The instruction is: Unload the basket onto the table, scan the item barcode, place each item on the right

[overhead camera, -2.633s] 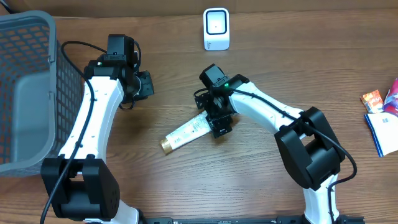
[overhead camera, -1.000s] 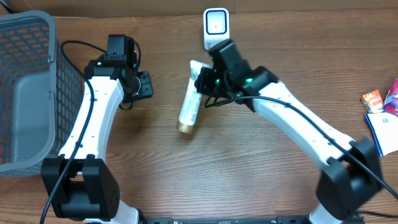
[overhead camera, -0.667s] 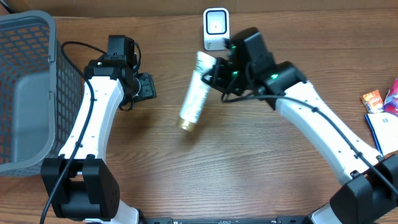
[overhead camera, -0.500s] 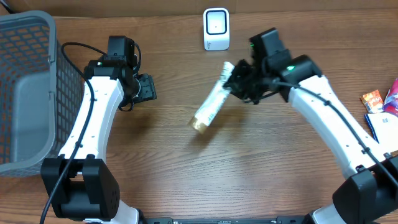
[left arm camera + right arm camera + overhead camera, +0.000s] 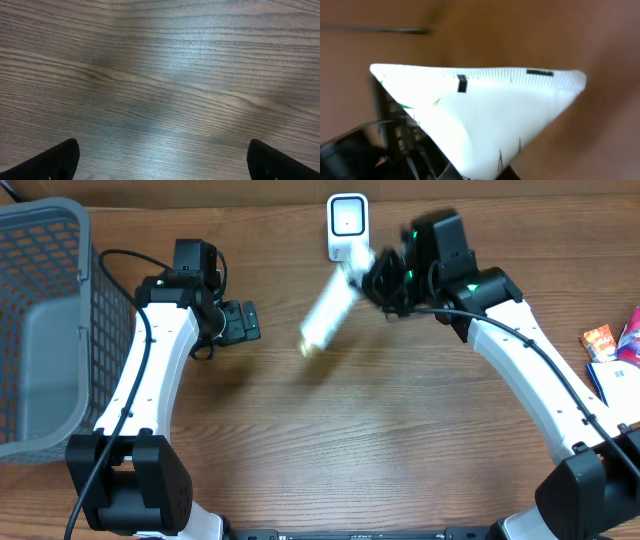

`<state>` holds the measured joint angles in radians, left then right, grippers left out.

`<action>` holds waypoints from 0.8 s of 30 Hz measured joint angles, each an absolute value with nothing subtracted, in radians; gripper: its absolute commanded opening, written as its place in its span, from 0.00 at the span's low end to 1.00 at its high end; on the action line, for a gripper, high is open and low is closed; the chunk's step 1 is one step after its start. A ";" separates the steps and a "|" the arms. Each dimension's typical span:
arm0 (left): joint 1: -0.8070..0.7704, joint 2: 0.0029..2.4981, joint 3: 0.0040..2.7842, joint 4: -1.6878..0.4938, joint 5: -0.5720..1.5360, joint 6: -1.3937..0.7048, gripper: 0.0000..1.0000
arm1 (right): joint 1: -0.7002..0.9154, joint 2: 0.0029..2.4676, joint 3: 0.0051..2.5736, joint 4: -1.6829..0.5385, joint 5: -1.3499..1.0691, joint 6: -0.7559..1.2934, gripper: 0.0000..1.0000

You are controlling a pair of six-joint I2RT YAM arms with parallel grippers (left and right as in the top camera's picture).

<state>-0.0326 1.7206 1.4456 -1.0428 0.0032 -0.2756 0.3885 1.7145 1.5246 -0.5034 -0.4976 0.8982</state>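
Observation:
A white tube with a gold cap (image 5: 328, 312), blurred by motion, hangs above the table, slanting down-left just below the white barcode scanner (image 5: 347, 225). My right gripper (image 5: 385, 280) is shut on the tube's flat crimped end. In the right wrist view that white crimped end (image 5: 485, 110) fills the frame, with small black marks along its seam. My left gripper (image 5: 248, 322) stands open to the left of the tube with nothing in it. In the left wrist view its black fingertips (image 5: 60, 157) sit wide apart at the bottom corners, over bare wood.
A grey mesh basket (image 5: 40, 330) stands at the left edge of the table. Small packets and a blue-white booklet (image 5: 612, 355) lie at the far right edge. The scanner stands upright near the table's back edge.
The right arm lifted the tube off the table and swung it around near the scanner; the tube now points down-left just below it. The left gripper opened wide.

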 measured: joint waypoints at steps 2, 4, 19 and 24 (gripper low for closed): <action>-0.032 1.721 1.446 -1.044 0.003 -0.276 1.00 | 0.388 1.714 1.525 -0.392 -0.509 0.803 0.04; -0.032 1.721 1.446 -1.043 0.003 -0.276 1.00 | 0.388 1.719 1.525 -0.293 -0.535 0.708 0.04; -0.032 1.721 1.446 -1.044 0.002 -0.276 1.00 | 0.286 2.127 1.526 0.817 -1.151 0.472 0.04; -0.032 1.721 1.446 -1.044 0.002 -0.276 1.00 | 0.214 2.234 1.526 0.988 -1.223 0.517 0.04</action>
<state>-0.0319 1.7206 1.4456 -1.0435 0.0025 -0.2756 0.2138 2.2345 1.5257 0.9882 -1.2232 0.5167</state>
